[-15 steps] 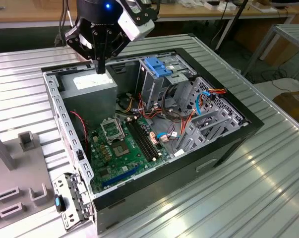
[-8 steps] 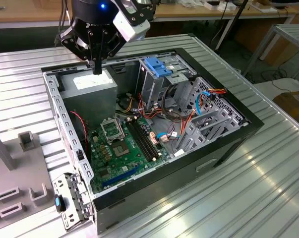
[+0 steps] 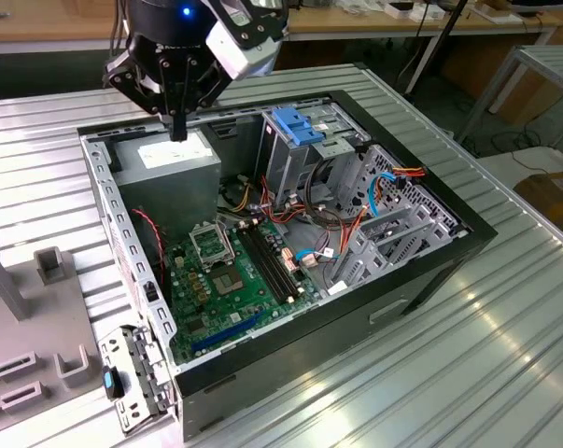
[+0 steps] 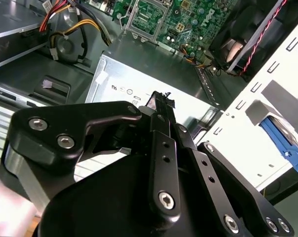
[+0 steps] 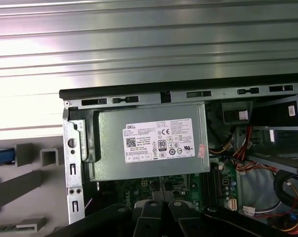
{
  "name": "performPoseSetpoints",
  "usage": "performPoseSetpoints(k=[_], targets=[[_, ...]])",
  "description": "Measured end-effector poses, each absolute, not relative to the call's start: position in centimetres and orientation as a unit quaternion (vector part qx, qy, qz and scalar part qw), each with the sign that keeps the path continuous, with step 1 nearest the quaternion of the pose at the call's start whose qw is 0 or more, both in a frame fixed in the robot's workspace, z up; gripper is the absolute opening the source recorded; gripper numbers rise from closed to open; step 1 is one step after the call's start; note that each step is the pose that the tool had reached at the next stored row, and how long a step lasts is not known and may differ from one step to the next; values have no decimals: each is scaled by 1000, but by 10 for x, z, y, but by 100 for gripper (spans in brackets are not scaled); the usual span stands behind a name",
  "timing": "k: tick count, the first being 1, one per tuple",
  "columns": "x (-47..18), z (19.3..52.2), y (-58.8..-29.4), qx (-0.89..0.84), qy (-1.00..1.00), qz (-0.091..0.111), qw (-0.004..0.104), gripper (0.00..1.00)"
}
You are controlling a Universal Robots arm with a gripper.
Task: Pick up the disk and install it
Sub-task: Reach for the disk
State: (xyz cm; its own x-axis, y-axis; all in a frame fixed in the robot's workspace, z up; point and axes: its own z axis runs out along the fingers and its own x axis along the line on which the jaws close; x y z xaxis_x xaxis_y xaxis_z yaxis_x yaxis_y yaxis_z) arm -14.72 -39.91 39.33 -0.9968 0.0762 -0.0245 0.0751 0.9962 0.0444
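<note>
My gripper [image 3: 178, 129] hangs over the back left corner of the open computer case [image 3: 449, 245], just above the grey power-supply box [image 3: 174, 157]. Its black fingers are pressed together and hold nothing; in the second wrist view the gripper [image 4: 161, 97] points down at that box [image 4: 134, 81]. A bright blue strip that looks like the disk's side rail [image 5: 1, 155] lies outside the case wall beside the grey fixture. The same blue part [image 4: 282, 143] shows past the white slotted wall in the second wrist view. The disk lies apart from the gripper.
Inside the case are a tall metal cage with a blue top [image 3: 295, 126], a green motherboard [image 3: 234, 280] and red, orange and blue cables [image 3: 393, 182]. A grey slotted fixture [image 3: 29, 336] sits at the exterior view's left. The ribbed metal table [image 3: 430, 373] surrounds the case.
</note>
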Motion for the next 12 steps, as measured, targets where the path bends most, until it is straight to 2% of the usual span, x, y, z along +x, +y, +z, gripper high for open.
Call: performPoseSetpoints(k=[12], targets=[[-156, 393, -399, 38, 999, 22, 13, 11]])
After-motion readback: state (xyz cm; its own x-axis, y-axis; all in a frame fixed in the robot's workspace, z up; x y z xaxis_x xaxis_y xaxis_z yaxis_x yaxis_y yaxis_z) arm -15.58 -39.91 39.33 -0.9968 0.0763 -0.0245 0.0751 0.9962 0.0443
